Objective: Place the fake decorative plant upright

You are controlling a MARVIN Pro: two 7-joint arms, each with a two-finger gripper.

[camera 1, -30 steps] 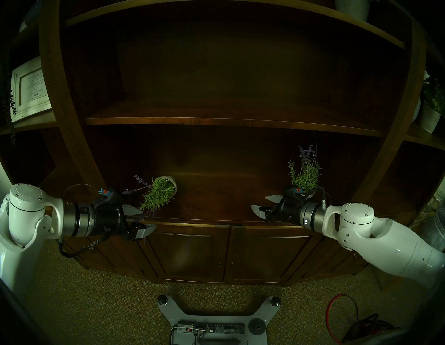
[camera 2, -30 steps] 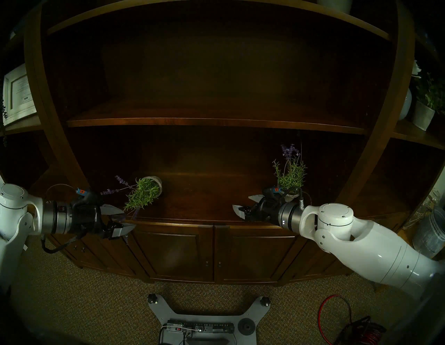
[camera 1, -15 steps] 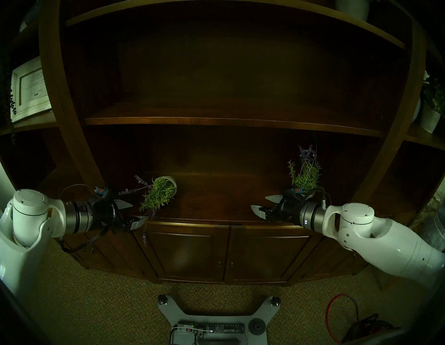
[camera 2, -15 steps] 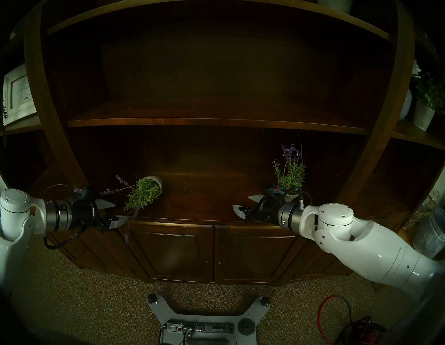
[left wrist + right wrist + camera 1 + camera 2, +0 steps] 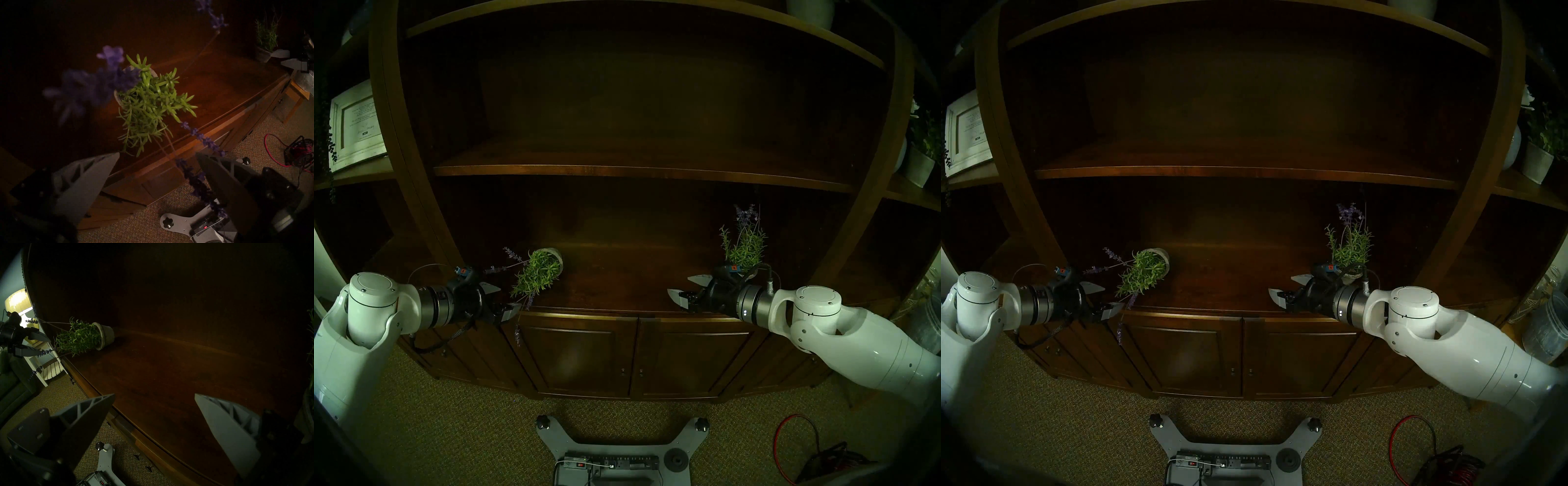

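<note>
The fake plant (image 5: pixel 538 275) lies tipped over on the left of the wooden cabinet top (image 5: pixel 619 292). Its grey pot (image 5: pixel 106 336) points toward the back and its green foliage (image 5: pixel 149 105) toward the front edge. Purple flower stems (image 5: pixel 200 137) stick out past that edge. My left gripper (image 5: pixel 509 298) hangs open just left of the foliage, with one drooping stem crossing near its dark finger (image 5: pixel 220 171). My right gripper (image 5: pixel 678 285) is open and empty over the right part of the top. A second plant (image 5: pixel 743 247) stands upright behind it.
A shelf board (image 5: pixel 636 171) runs low above the cabinet top. Side shelves hold a framed picture (image 5: pixel 356 125) and a white-potted plant (image 5: pixel 919 163). On the carpet below are my base plate (image 5: pixel 612 451) and a red cable (image 5: pixel 795 441). A glass jar (image 5: pixel 1548 325) stands far right.
My left arm has come down and its gripper has moved down and slightly left, level with the cabinet top beside the fallen plant. The right arm and both plants have not moved.
</note>
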